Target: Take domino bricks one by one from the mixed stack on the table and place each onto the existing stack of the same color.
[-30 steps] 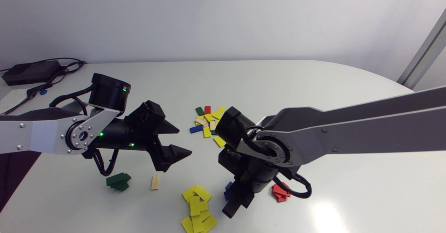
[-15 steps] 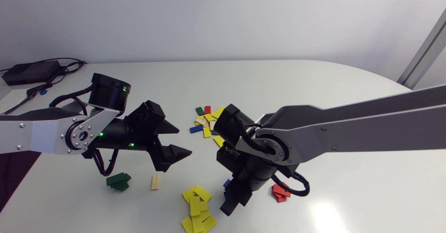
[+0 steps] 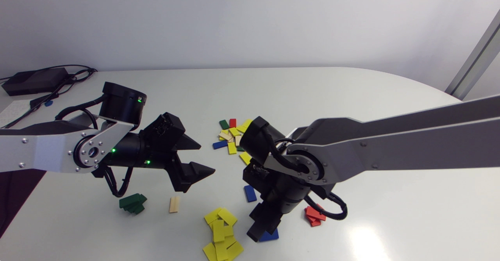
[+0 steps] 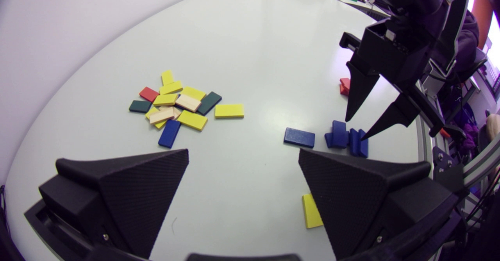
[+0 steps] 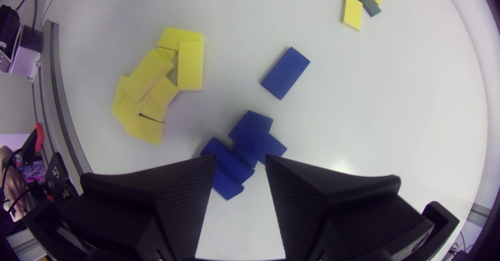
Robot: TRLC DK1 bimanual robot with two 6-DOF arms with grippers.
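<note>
Newly in sight at lower centre since half a second ago: one blue brick [image 3: 250, 193], flat and alone on the worktop [image 3: 312, 97], plus an edge of the blue pile [image 3: 268, 235] beneath the right end effector [image 3: 262, 229]. Hangs released, wedge fingers apart, tips close over that loose pile. Left of centre, the left end effector [image 3: 207, 158], unmoved, spread wide and empty. Smooth, flat rectangular slabs throughout: mixed stack [image 3: 233, 136] at centre, yellow stack [image 3: 220, 233] at lower centre, red stack [image 3: 313, 216] to its right, green stack [image 3: 133, 203] and a pale wood-toned brick [image 3: 174, 204] at lower left. Matte, finely ribbed finger faces.
</note>
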